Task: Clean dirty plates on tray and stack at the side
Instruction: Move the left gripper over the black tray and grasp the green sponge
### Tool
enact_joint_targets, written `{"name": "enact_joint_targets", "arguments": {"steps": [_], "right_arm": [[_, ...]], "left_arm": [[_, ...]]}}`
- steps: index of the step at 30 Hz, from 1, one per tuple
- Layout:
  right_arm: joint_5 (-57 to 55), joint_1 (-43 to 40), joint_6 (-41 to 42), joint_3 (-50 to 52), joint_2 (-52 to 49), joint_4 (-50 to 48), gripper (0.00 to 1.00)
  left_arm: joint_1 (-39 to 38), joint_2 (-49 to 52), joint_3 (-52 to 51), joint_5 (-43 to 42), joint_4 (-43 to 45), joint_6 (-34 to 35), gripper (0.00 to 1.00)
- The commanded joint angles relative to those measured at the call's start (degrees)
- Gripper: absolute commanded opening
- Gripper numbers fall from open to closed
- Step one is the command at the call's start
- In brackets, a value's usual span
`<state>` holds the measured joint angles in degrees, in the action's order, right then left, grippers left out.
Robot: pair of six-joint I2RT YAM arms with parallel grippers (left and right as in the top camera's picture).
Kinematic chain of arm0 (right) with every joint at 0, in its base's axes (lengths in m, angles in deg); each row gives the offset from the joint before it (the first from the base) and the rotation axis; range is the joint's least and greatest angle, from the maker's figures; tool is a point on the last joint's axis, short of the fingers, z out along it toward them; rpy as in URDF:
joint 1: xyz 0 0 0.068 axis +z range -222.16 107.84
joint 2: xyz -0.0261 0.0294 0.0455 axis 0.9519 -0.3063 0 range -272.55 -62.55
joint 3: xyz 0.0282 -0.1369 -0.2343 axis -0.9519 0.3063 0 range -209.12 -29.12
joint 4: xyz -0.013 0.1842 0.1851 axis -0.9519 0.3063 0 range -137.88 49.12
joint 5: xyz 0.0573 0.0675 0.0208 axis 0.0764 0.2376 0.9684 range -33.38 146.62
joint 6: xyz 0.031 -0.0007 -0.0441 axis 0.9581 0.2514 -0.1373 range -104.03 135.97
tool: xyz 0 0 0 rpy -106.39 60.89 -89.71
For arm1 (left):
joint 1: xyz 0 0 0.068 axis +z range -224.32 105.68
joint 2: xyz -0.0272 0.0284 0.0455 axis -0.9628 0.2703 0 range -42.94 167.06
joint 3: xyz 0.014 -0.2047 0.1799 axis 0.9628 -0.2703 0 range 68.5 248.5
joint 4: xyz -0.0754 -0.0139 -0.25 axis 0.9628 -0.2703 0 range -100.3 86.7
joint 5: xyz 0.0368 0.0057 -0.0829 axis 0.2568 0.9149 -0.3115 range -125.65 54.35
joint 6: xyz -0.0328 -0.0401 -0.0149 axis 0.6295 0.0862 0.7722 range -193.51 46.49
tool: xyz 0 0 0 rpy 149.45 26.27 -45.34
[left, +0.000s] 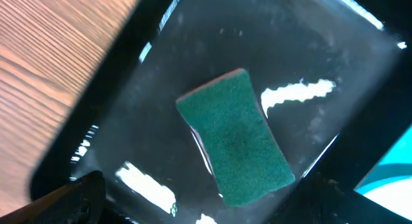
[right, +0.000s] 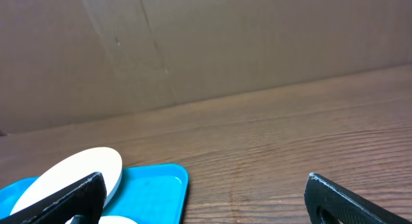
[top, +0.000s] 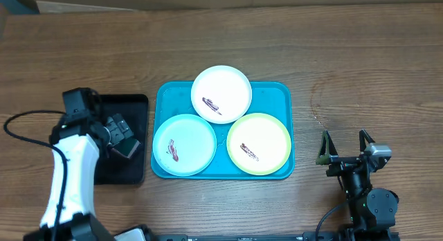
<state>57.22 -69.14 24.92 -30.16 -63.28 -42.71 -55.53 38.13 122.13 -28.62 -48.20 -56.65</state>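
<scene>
White-cased left arm: raised from the near edge of the wooden table and bent over the small black tray at the left.

Left gripper: held above the black tray, jaws spread fully, nothing gripped.

Green sponge: laid flat on the black tray's floor, seen below and between the left fingers in the wrist view, not touched by them.

Turquoise tray: set at the table's centre, just beside the black tray, and loaded with three plates.

White plate: placed at the far side, its edge carried over the tray's far rim; a dark smear is seen on it.

Light blue plate: placed near left, marked with a brown-red smear.

Yellow-green plate: placed near right, likewise smeared.

Right gripper: parked over bare table to the right of the turquoise tray, well apart from the plates; jaws stood wide, nothing held.
</scene>
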Motion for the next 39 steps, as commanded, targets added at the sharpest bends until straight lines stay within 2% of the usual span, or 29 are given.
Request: {"name": "enact_joint_targets", "arguments": {"steps": [1, 9, 14, 16, 17, 20, 21, 23, 25, 26, 27, 28, 29, 36, 39], "right_arm": [[-0.55, -0.07, -0.24, 0.59, 0.5, -0.33, 1.0], [-0.55, -0.07, -0.24, 0.59, 0.5, -0.33, 1.0], [-0.55, -0.07, -0.24, 0.59, 0.5, -0.33, 1.0], [-0.55, -0.07, -0.24, 0.59, 0.5, -0.33, 1.0], [-0.55, -0.07, -0.24, 0.59, 0.5, -0.33, 1.0], [-0.55, -0.07, -0.24, 0.59, 0.5, -0.33, 1.0], [-0.55, -0.07, -0.24, 0.59, 0.5, -0.33, 1.0], [-0.55, -0.07, -0.24, 0.59, 0.5, -0.33, 1.0], [-0.55, -0.07, -0.24, 0.59, 0.5, -0.33, 1.0], [-0.55, -0.07, -0.24, 0.59, 0.5, -0.33, 1.0], [-0.55, -0.07, -0.24, 0.59, 0.5, -0.33, 1.0], [-0.55, -0.07, -0.24, 0.59, 0.5, -0.33, 1.0], [-0.55, -0.07, -0.24, 0.59, 0.5, -0.33, 1.0], [-0.55, -0.07, -0.24, 0.59, 0.5, -0.33, 1.0], [-0.55, -0.07, -0.24, 0.59, 0.5, -0.33, 1.0]], "left_arm": [[2.78, 3.04, 1.05, -8.9, 0.57, 1.4, 1.0], [3.58, 11.91, 0.9, -12.92, 0.63, 1.42, 1.0], [3.72, 16.83, 0.9, -13.05, 1.29, 4.09, 0.98], [3.72, 17.97, 0.9, -12.96, 1.7, 4.17, 0.89], [3.72, 18.32, 0.9, -12.81, 1.95, 4.17, 0.82], [3.72, 18.58, 0.9, -12.41, 2.99, 4.15, 0.45], [3.72, 18.56, 0.9, -12.41, 3.17, 4.17, 0.29], [3.72, 18.56, 0.9, -12.41, 3.26, 4.17, 0.08], [3.72, 18.58, 0.9, -12.39, 3.28, 4.15, 0.04], [3.72, 18.56, 0.9, -12.39, 3.28, 4.15, 0.07], [3.72, 18.58, 0.9, -12.37, 3.34, 4.15, 0.28], [3.72, 18.58, 0.9, -12.37, 3.45, 4.15, 0.73], [3.72, 18.58, 0.9, -12.24, 3.65, 4.13, 1.0], [3.72, 18.56, 0.9, -3.89, 6.14, 4.15, 1.0], [3.72, 18.58, 0.9, -2.99, 7.61, 4.15, 1.0]]}}
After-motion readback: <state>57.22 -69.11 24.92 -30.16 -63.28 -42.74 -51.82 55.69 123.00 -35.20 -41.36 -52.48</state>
